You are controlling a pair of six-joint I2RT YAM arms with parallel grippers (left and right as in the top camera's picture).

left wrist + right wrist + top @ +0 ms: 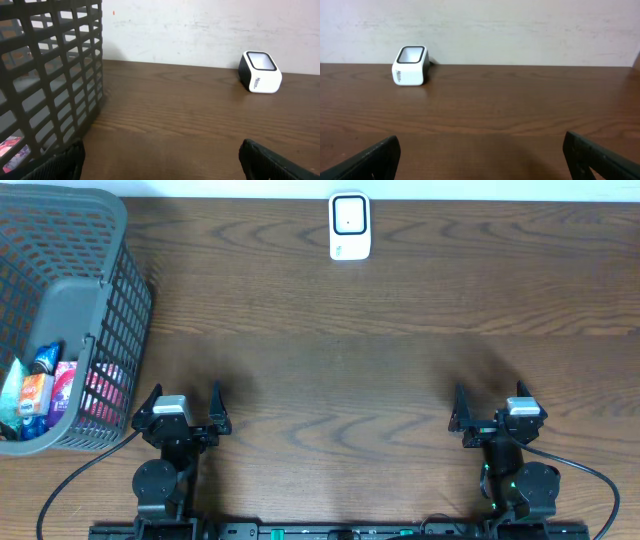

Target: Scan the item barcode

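Picking from the left basket (128,310) suits the left gripper (187,393); it and the right gripper (489,395) gape wide, empty, barcode scanner (349,225) far.

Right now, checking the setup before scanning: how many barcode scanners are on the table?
1. The white scanner stands near the far edge of the table, about central, away from the basket. The basket could hide another.

**A:** Quick tally of the setup?

**B:** One grey basket (122,240), one white scanner (349,226), one wooden table (330,360). Two grippers: left gripper (186,392), right gripper (489,392).

**A:** And inside the basket?

**B:** Roughly four packets (37,395) showing - orange, blue, pink, teal. Can't pin down an exact number, too piled up.
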